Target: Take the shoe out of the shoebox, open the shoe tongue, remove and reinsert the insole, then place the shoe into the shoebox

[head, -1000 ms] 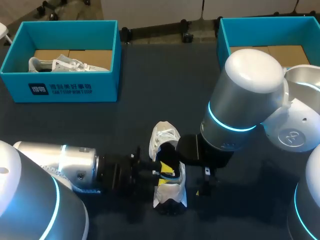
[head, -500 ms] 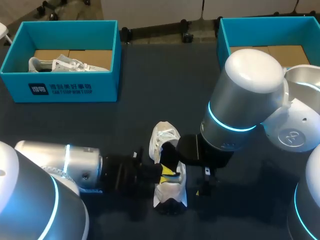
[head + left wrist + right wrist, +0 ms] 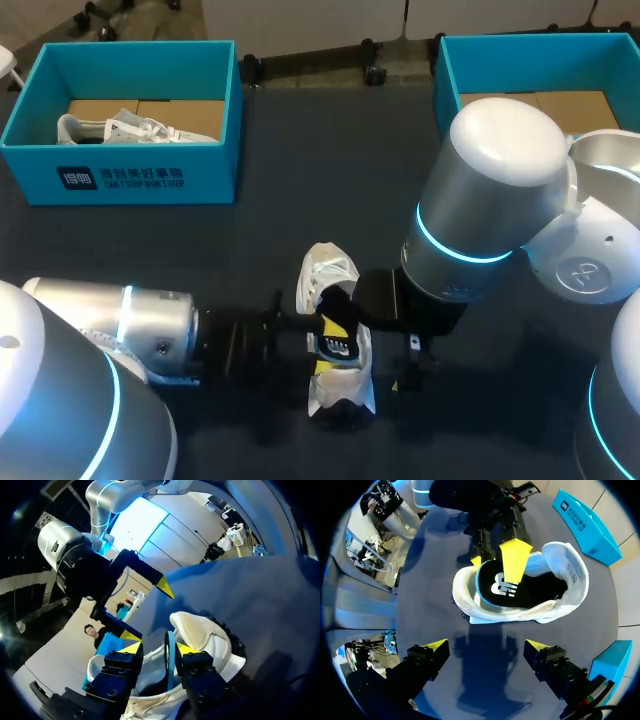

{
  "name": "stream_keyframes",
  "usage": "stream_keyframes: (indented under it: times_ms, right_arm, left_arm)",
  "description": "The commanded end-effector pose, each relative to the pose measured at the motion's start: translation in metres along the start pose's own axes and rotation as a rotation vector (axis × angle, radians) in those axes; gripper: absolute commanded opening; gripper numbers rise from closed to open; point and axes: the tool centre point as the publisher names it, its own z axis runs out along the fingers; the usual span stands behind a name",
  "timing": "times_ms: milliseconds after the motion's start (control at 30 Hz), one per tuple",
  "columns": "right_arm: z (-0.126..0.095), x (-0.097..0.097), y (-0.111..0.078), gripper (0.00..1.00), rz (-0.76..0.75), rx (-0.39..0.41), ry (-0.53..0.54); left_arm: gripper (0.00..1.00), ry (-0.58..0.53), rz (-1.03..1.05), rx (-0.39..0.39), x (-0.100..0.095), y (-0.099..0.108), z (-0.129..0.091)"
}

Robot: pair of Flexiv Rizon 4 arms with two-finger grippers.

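Lower centre of the head view: a white shoe [image 3: 328, 272] lies on the dark counter [image 3: 300, 150], outside both blue boxes, one at the upper left [image 3: 150, 180] and one at the upper right [image 3: 446, 75]. The left gripper [image 3: 157, 648], entering from the lower left, appears to have its jaws parted around the black insole [image 3: 336, 338]. The insole stands tilted up in the shoe's opening, which suggests the remove-and-reinsert step is under way. The right gripper [image 3: 485, 645] hangs to the right of the shoe with jaws released and spread wide, touching nothing, probably ready to steady the shoe. A second shoe [image 3: 130, 128] rests in the upper-left box.
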Motion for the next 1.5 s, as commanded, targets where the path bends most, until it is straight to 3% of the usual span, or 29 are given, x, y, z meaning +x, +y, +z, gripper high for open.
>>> stream_keyframes:
  times_ms: [33, 600, 933, 1400, 1500]
  right_arm:
    - [0.002, 0.001, 0.000, 1.00, 0.001, -0.001, -0.001]
    - [-0.002, 0.000, -0.002, 1.00, 0.000, 0.006, -0.003]
    - [-0.041, -0.007, -0.048, 1.00, 0.008, -0.004, 0.004]
    - [-0.090, -0.029, -0.113, 1.00, 0.016, 0.004, 0.023]
    - [-0.090, -0.029, -0.113, 1.00, 0.016, 0.004, 0.023]
  left_arm:
    - [0.35, 0.011, -0.013, 0.000, 0.003, -0.011, -0.019]
    - [0.38, 0.137, -0.002, -0.016, 0.001, -0.018, -0.050]
    - [0.36, 0.262, 0.028, -0.031, -0.001, -0.024, -0.072]
    - [0.32, 0.554, 0.108, -0.067, -0.035, -0.036, -0.096]
    - [0.31, 0.623, 0.109, -0.084, -0.043, -0.034, -0.101]
